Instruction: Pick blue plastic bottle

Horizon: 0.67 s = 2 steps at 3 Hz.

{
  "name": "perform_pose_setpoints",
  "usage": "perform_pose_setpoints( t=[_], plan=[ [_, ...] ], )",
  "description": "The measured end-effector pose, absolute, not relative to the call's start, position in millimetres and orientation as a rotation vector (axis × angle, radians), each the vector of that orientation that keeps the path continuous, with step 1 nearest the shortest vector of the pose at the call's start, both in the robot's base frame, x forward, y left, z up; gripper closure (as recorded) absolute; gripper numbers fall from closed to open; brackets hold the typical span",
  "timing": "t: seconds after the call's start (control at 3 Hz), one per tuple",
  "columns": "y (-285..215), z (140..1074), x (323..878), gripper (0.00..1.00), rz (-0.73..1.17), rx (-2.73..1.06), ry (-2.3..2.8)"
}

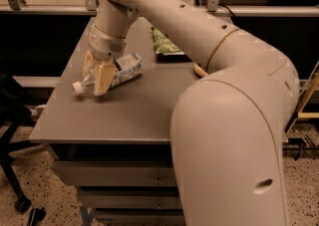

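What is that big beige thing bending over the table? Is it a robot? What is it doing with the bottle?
Yes, it is a robot. The big beige shape is its one arm, so close to the camera that it fills the right side. There are several pictures, looking down on a grey table with drawers below. At the arm's end is its tool. It sits over the neck end of a small clear bottle, which lies on its side with its white cap pointing left. The tool is opening, not squeezing the bottle. Farther back lies a green bag.
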State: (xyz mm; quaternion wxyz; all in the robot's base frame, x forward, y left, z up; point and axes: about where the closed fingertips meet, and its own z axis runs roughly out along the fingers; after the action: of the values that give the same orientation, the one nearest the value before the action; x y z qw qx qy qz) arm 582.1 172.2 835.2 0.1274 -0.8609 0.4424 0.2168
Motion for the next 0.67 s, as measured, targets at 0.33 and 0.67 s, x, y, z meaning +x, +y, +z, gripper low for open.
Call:
perform_pose_setpoints(
  t=[0.33,0.67],
  plan=[
    [173.3,834.9,582.6,0.05,0.630,-2.503,1.287],
    [175.5,833.8,583.5,0.00,0.629,-2.499,1.286]
  ],
)
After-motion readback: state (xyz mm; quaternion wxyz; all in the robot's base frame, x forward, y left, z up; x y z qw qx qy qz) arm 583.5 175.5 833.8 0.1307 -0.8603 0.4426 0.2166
